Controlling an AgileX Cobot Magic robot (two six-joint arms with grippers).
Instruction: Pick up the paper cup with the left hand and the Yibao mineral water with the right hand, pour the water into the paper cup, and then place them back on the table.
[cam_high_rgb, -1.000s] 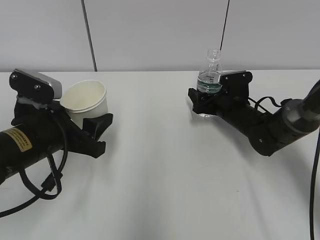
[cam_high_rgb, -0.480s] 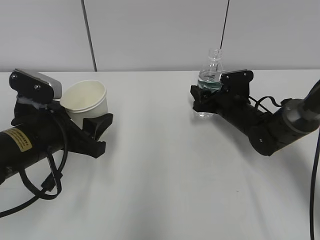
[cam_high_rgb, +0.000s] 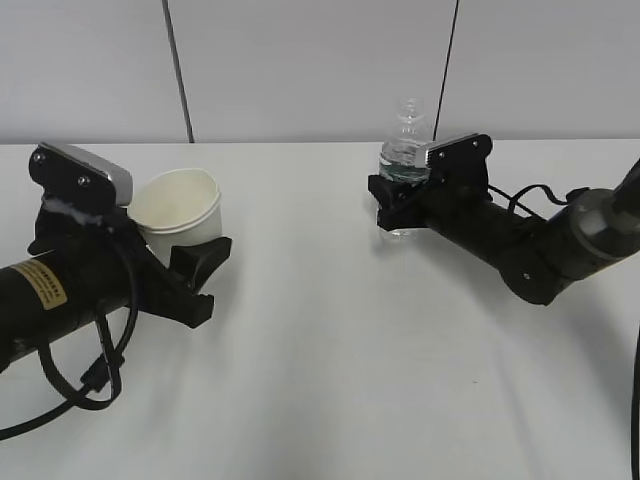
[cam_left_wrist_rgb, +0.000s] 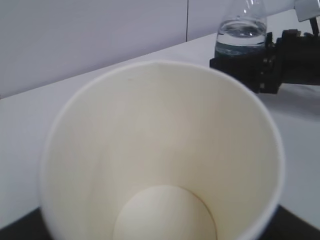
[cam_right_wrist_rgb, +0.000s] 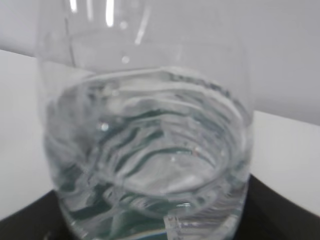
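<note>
Your left hand (cam_high_rgb: 195, 270), the black gripper whose arm carries a yellow sticker, has its fingers clamped on the small white tapered paper cup (cam_high_rgb: 180, 210). The cup is held over the left side of the large plain white tabletop (cam_high_rgb: 320, 380), roughly midway between the near and far edges, its mouth tipped a little toward the middle of the table. In your left wrist view the cup (cam_left_wrist_rgb: 160, 150) fills the picture, and its cream inside looks dry.

Your right hand (cam_high_rgb: 392, 205), the black gripper on the thick jointed arm with cables, grips the small clear plastic bottle. The uncapped bottle stands close to upright toward the far edge, right of centre. You cannot tell whether its base touches the table.

In your right wrist view the clear water (cam_right_wrist_rgb: 150, 175) sits in the lower part of the bottle (cam_right_wrist_rgb: 145, 125).

The cup and the bottle are well apart.
</note>
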